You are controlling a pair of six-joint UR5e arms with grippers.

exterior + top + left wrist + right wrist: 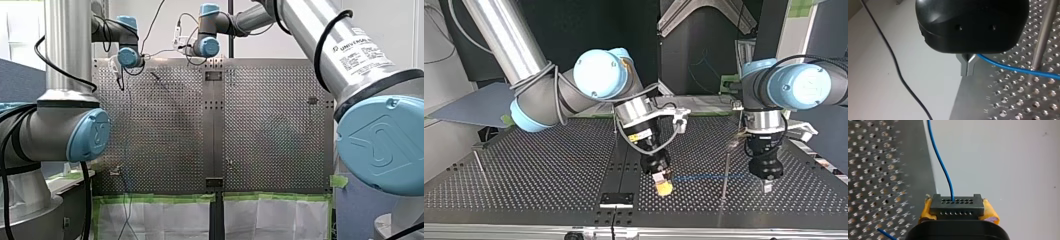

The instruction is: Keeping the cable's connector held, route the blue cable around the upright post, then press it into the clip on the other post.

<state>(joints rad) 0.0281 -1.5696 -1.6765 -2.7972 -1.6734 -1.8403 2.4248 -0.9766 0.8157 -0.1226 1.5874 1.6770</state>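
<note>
Right gripper has its yellow pads clamped tight on the black connector, about halfway along the table edge farthest from the arm bases. The blue cable runs along that edge, crosses the upright post, and passes through the left gripper, whose metal fingers are pinched together on it.

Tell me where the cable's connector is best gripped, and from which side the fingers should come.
Grip the connector on its two short end faces, coming from the back, opposite the holed face where the blue cable leaves. Those ends look flat and parallel, and the cable is left free. My right gripper holds it just so, one yellow pad on each end.
</note>
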